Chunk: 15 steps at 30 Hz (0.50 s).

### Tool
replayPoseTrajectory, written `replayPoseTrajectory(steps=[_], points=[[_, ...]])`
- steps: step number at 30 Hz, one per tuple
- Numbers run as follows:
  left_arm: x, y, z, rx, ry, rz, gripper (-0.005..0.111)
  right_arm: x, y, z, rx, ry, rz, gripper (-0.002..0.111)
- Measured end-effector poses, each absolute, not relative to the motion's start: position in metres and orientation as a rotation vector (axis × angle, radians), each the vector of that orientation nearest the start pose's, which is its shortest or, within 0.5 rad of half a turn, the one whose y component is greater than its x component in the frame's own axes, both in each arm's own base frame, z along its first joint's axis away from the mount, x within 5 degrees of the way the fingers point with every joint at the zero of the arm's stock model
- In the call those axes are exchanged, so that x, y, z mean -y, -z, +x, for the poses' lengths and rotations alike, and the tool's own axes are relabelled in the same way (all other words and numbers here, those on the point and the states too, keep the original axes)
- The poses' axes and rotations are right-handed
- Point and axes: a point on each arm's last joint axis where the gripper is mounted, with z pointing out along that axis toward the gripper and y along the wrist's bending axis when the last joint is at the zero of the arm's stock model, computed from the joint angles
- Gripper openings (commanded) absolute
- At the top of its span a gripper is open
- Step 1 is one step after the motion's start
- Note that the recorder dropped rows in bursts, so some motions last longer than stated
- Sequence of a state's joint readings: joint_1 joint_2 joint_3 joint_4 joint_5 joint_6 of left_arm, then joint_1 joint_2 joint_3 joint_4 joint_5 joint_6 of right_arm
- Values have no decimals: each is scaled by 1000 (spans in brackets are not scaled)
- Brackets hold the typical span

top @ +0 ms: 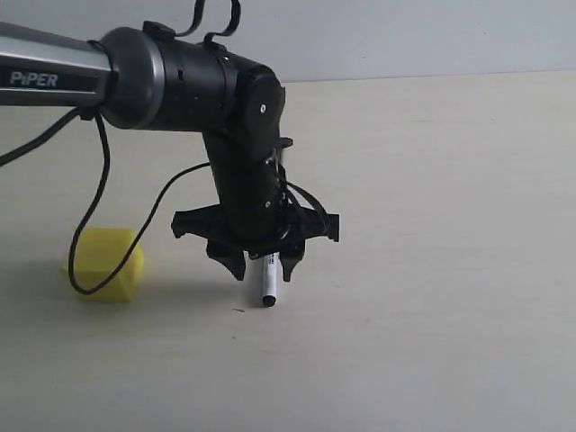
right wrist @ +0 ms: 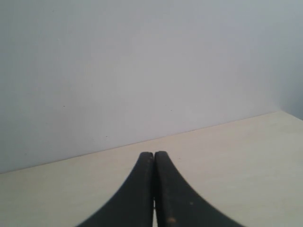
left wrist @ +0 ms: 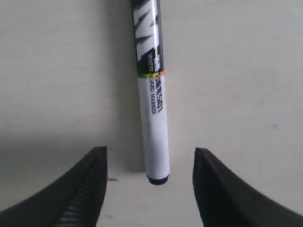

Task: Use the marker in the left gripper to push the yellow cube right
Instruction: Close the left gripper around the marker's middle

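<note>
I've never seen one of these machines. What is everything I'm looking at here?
marker: one, white with a black end, lying on the table beneath the left gripper's fingers, touching neither
yellow cube: one, yellow, on the table, left of the marker and apart from it
table: one, pale beige
wall: one, pale grey, behind the table
cable: one, black, looping in front of the cube
arm: one, grey-silver
left gripper: one, black, open
right gripper: one, black, shut
</note>
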<state>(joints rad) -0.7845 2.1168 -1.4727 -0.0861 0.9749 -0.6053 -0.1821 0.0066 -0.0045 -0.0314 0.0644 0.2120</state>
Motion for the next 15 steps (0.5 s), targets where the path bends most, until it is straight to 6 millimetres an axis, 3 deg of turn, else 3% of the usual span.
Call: replayPoseTrajectory(steps=[4,15], points=[[296,-124,286,-3155,145,188,54,10,-209,56,-1524,3,281,0],[298,-123,288,-3137,166,185,54,10,-209,56,-1524,3,281,0]])
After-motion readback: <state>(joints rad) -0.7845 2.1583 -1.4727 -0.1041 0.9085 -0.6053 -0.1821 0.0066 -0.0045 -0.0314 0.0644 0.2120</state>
